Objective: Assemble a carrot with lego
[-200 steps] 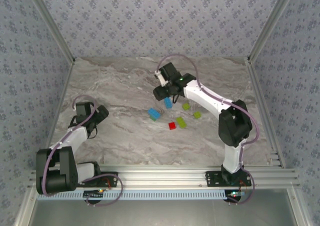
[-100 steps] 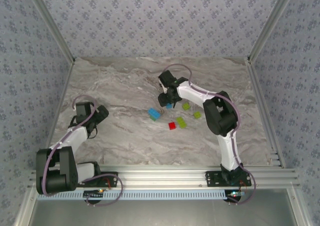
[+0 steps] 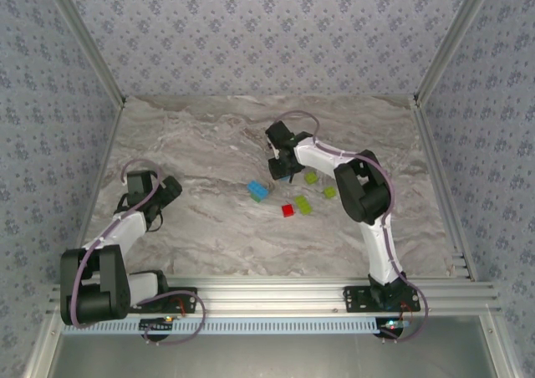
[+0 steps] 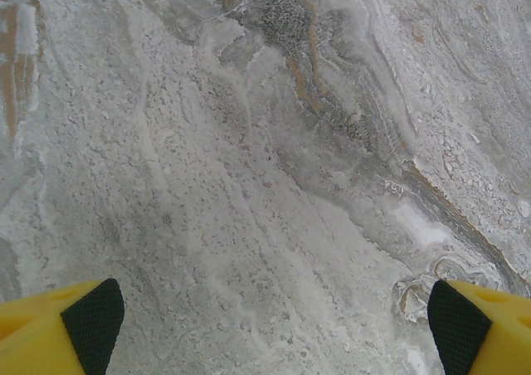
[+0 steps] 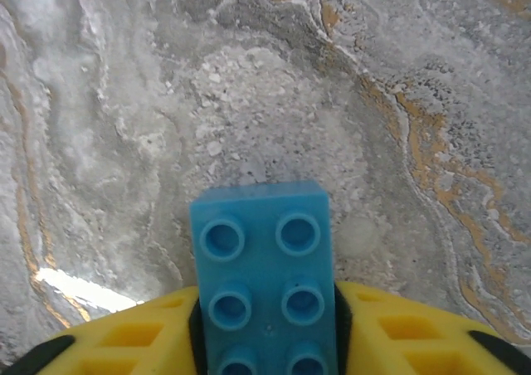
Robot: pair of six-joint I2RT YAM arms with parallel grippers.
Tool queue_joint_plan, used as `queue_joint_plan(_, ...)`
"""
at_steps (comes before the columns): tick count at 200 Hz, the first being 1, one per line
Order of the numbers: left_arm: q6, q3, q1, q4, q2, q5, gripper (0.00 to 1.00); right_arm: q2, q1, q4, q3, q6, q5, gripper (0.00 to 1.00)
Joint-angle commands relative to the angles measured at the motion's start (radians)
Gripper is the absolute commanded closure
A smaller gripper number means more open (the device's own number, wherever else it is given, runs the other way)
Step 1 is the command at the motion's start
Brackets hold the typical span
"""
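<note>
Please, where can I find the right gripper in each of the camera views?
Top external: right gripper just above centre, beside the loose bricks.
Right wrist: yellow tips along the bottom edge, jaws closing on a light blue brick.
Left wrist: left gripper, open, above the marble table.
Shared landmark: that table's veined marble.

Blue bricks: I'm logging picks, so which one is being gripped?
The blue brick being clamped studs-up between the right jaws; the other blue brick sits on a green brick.
</note>
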Motion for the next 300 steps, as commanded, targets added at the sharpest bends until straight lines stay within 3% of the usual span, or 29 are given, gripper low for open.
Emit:
queue_joint_plan(1, 0.016, 0.042, 0.009, 0.011, 0.01, 0.018, 0.03, 0.013, -0.003, -0.001, 0.005, -0.001, -0.007, 0.62)
queue_joint_plan(52, 0.017, 0.04, 0.01, 0.011, 0.01, 0.019, 0.03, -0.107, 0.01, -0.058, -0.015, -0.061, 0.011, 0.68)
queue_joint_plan(123, 0.018, 0.039, 0.01, 0.011, 0.007, 0.019, 0.03, -0.274, 0.038, -0.284, 0.037, -0.215, -0.159, 0.67)
queue_joint_plan(214, 0.017, 0.037, 0.01, 0.01, 0.004, 0.019, 0.03, -0.217, 0.164, -0.247, 0.037, -0.219, -0.219, 0.68)
queue_joint_plan(300, 0.018, 0.039, 0.01, 0.01, 0.005, 0.021, 0.03, -0.151, 0.16, -0.227, 0.046, -0.285, -0.232, 0.68)
